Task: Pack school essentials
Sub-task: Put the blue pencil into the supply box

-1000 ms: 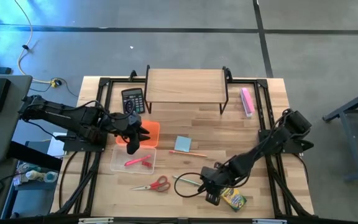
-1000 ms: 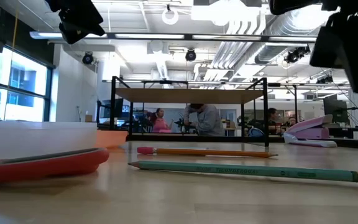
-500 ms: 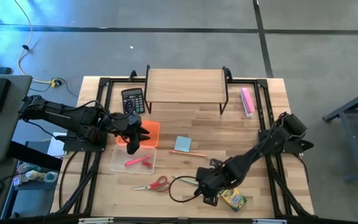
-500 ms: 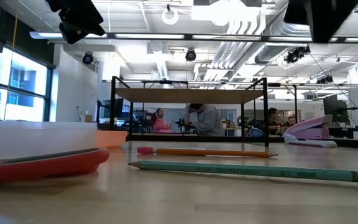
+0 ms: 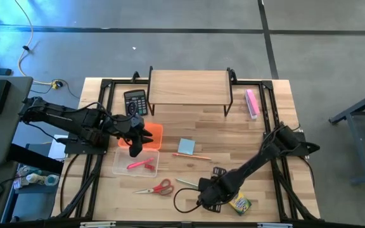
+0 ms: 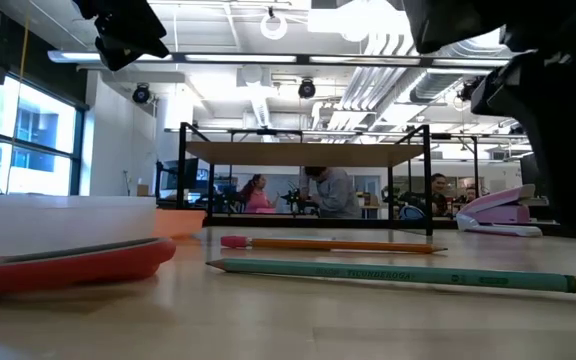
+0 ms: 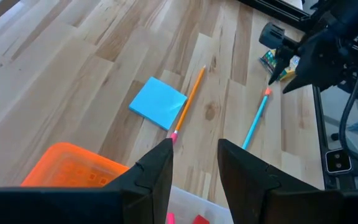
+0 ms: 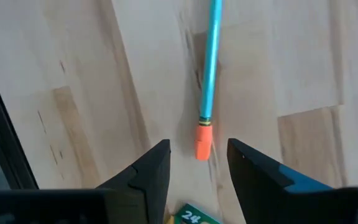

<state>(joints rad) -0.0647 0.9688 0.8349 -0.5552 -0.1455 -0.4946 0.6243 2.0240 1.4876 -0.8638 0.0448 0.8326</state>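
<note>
On the pale wooden desk (image 5: 233,136), the right claw (image 8: 197,163) is hovering, fingers apart, over the thin green pencil's (image 8: 209,68) orange eraser; the left claw (image 7: 194,163) is waiting with fingers parted above the clear plastic tray (image 5: 120,166).

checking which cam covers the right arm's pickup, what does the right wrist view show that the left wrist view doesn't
Only the right wrist view: a close-up of the right gripper, open, right at the green pencil's orange eraser end, with a corner of the crayon box beside it.

Only the left wrist view: the left gripper, open, above the orange tray, plus the blue notepad and the orange pencil.

Both: the right gripper, the crayon box and the green pencil on the wooden table.
</note>
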